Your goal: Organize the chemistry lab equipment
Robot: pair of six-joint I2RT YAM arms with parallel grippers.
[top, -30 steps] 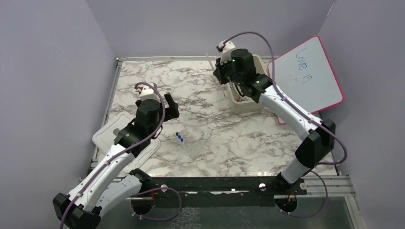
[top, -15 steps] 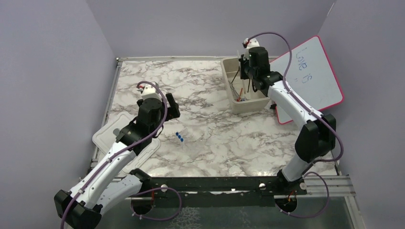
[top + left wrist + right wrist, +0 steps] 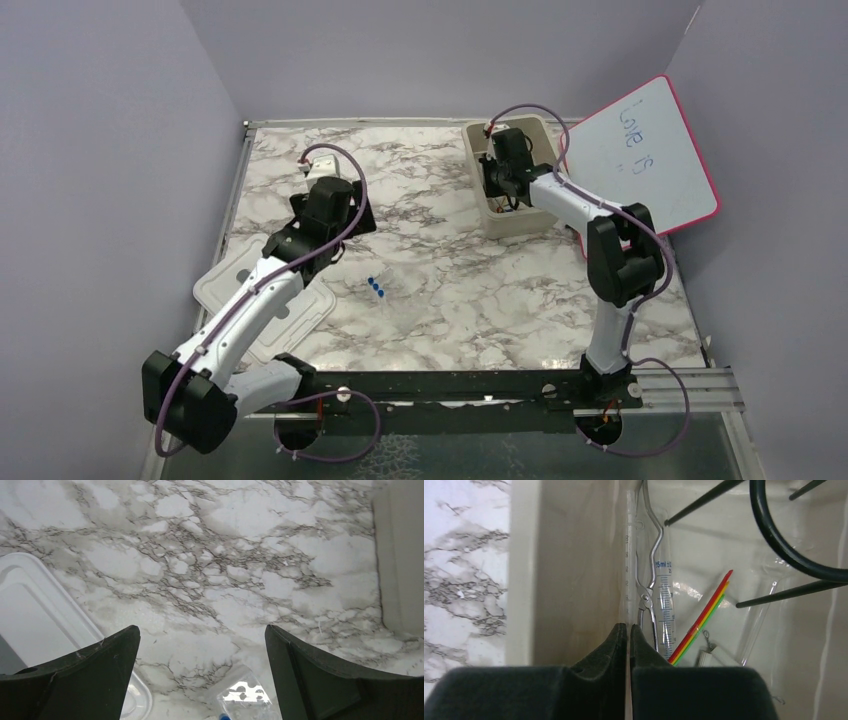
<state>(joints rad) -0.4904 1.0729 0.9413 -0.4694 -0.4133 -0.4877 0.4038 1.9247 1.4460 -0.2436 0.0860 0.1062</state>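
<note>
The right gripper point(image 3: 628, 630) is down in the beige tub point(image 3: 524, 555), pinching a thin glass tube point(image 3: 628, 555). The left gripper point(image 3: 201, 630) is spread wide. The blue-capped clear tubes point(image 3: 245, 695) lie close behind its fingertips.

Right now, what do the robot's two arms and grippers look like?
The left arm and right arm match: white links, black joints, a purple cable looped along each. The left gripper and right gripper have plain matte-black wedge fingers, no markings visible.

High rear camera overlooks table point(image 3: 450, 290); wrists peer downward.
</note>
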